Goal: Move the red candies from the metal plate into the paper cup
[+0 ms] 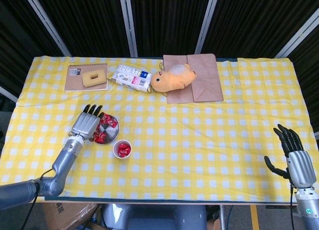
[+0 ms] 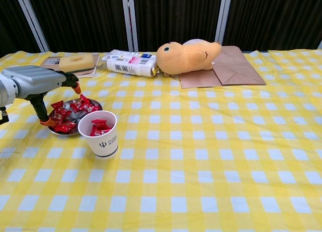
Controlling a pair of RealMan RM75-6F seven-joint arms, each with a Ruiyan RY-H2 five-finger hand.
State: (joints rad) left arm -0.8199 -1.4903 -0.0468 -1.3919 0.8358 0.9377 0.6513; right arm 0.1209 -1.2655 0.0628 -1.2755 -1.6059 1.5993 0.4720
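Both views are bright and evenly lit from above, with only short, soft shadows under the cup (image 2: 99, 133) and the plush (image 2: 187, 56). The backdrop stays near black, and the metal plate (image 1: 110, 135) shows a faint sheen without harsh glare. Focus is sharp throughout; the head view bows slightly at the table (image 1: 209, 155) edges.

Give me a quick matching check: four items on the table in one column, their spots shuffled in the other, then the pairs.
1. white paper cup
2. round metal plate
3. orange plush toy
4. yellow sponge

A. on the brown notebook
B. holding red candies, under the left robot hand
C. just right of the plate
D. lying partly on the brown paper bag

Pairs: 1-C, 2-B, 3-D, 4-A
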